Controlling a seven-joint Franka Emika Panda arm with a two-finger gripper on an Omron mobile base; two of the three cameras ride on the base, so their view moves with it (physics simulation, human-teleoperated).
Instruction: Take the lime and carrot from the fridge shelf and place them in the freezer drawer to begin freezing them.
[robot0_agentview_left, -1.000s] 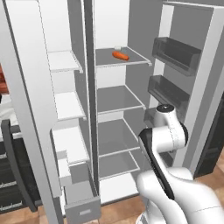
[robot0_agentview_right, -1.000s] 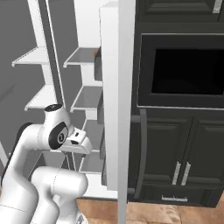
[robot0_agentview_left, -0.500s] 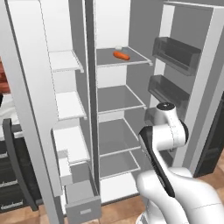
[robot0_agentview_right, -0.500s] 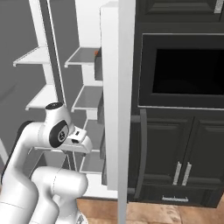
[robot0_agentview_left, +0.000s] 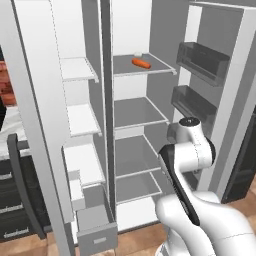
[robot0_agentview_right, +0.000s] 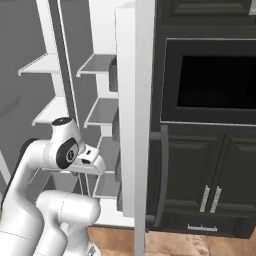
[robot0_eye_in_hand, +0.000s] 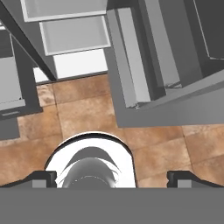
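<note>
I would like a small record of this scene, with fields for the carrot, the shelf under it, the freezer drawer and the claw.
carrot: short orange-red tapered carrot lies on the top shelf, untouched
shelf: wide flat pale grey fridge shelf, topmost in the right compartment
small white lump: rests behind the carrot
freezer drawer: small pale grey box drawer, pulled out at the bottom left, nothing visible inside
claw: open, empty, pointing down at the brown tiled floor
task state: carrot not yet picked
</note>
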